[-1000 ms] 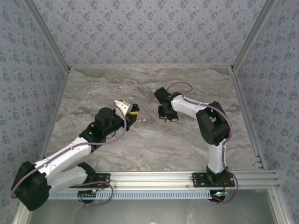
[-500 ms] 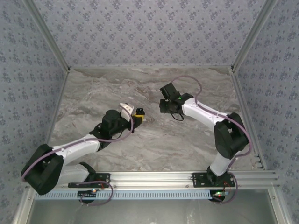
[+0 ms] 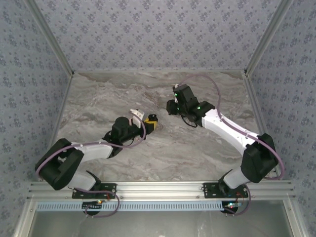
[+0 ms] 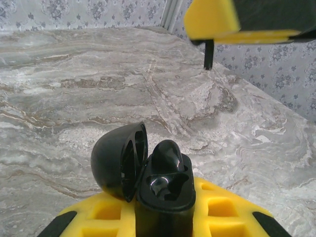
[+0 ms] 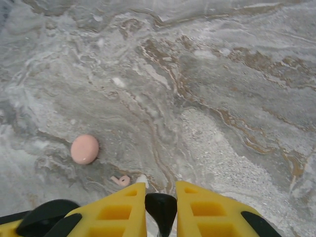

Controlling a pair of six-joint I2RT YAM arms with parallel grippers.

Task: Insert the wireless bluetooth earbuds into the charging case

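Your left fingers (image 4: pixel 227 215) gripped the black hinged charging case (image 4: pixel 165 190), lid open, a glossy black earbud (image 4: pixel 168 153) apparently seated inside. Your right fingers (image 5: pixel 121 210) pinched another black earbud (image 5: pixel 160 206) above the grey marbled surface (image 5: pixel 222 123), where a pale pink stemmed earbud (image 5: pixel 121 180) lay near a pink round disc (image 5: pixel 85 149), within floral-papered walls (image 3: pixel 158 34).

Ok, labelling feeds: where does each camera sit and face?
Top: above and behind the bases, looking down at the table; both arms show.
Left wrist: on the left arm, facing across the table; left gripper clamps the open case.
Right wrist: looking down; right gripper pinches a black earbud.
Shared: that earbud hangs top right in the left wrist view.
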